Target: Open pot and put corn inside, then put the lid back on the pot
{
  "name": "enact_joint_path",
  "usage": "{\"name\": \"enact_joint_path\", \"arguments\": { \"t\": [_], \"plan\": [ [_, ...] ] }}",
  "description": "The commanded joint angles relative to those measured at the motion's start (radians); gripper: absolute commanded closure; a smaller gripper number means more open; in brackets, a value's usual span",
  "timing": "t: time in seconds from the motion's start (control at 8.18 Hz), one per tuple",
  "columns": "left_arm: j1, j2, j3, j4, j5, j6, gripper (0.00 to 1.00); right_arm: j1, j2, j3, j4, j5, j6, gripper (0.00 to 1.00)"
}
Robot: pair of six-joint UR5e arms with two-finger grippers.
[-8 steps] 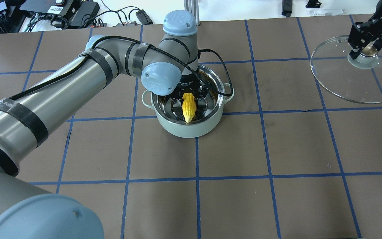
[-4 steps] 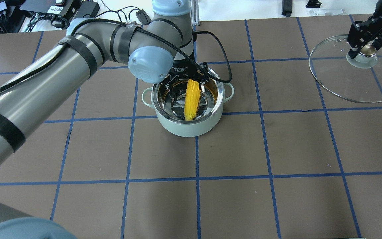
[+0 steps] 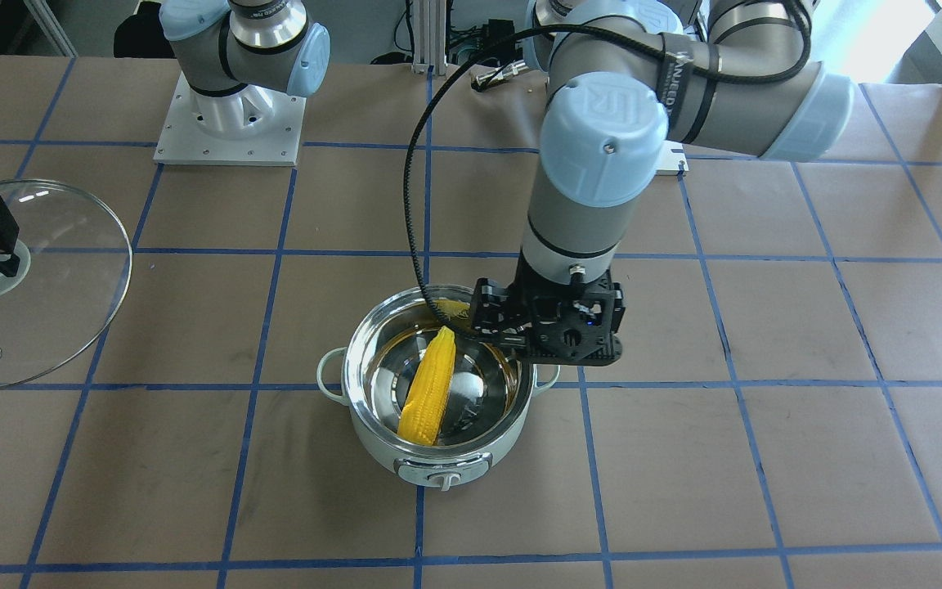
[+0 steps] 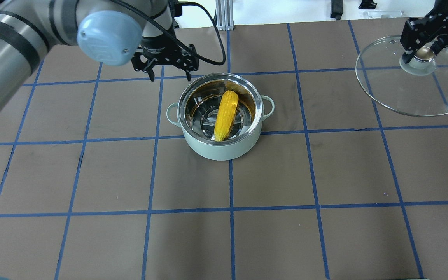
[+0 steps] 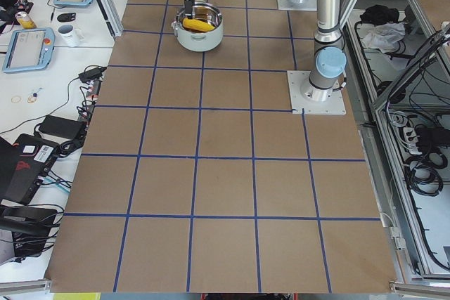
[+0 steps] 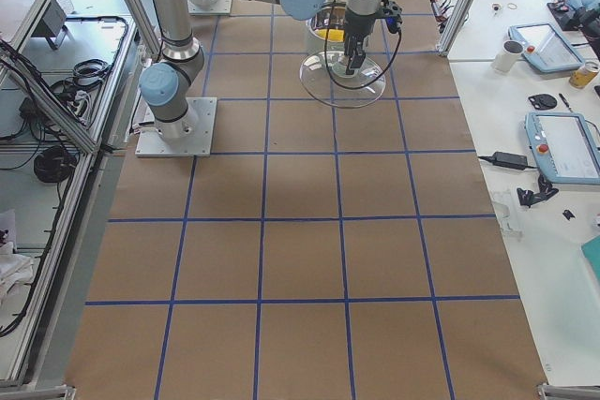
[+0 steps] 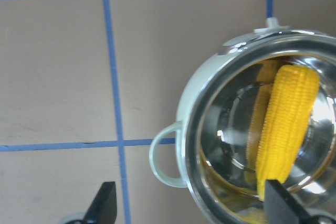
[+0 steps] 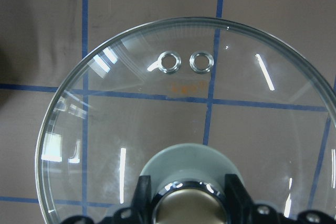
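The mint-green pot (image 4: 224, 149) stands open at the table's middle. The yellow corn (image 4: 226, 114) leans inside it, its thick end against the far rim; it also shows in the front view (image 3: 430, 397) and the left wrist view (image 7: 286, 129). My left gripper (image 4: 171, 77) is open and empty, above the table beside the pot's far left rim. The glass lid (image 4: 387, 89) is at the far right, away from the pot. My right gripper (image 4: 422, 56) is shut on its knob (image 8: 189, 208). The lid is off the table.
The pot's loop handle (image 7: 163, 156) faces my left gripper. Blue tape lines grid the brown mat (image 4: 309, 175). Cables and electronics (image 4: 72, 11) lie beyond the table's far edge.
My left gripper has let go of the corn, risen out of the pot and moved to the left. The corn stays leaning in the pot. The right gripper has shifted the lid slightly to the left.
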Motion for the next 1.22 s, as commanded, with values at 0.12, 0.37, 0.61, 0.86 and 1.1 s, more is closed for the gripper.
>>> {"name": "enact_joint_path", "arguments": {
  "t": [0.12,0.37,0.61,0.86,1.1],
  "plan": [
    [0.153,0.104,0.002,-0.09,0.043,0.185,0.0,0.25,0.04,-0.013,-0.09,0.009,0.291,1.0],
    [0.199,0.132,0.002,-0.09,0.046,0.226,0.0,0.351,0.083,-0.013,-0.206,0.087,0.471,1.0],
    [0.203,0.167,0.0,-0.093,0.024,0.235,0.0,0.5,0.155,-0.013,-0.309,0.096,0.687,1.0],
    [0.203,0.186,-0.001,-0.091,0.024,0.238,0.0,0.556,0.19,-0.013,-0.331,0.131,0.774,1.0],
    [0.201,0.194,-0.001,-0.096,0.033,0.235,0.0,0.603,0.227,-0.013,-0.369,0.172,0.8,1.0]
  ]
}}
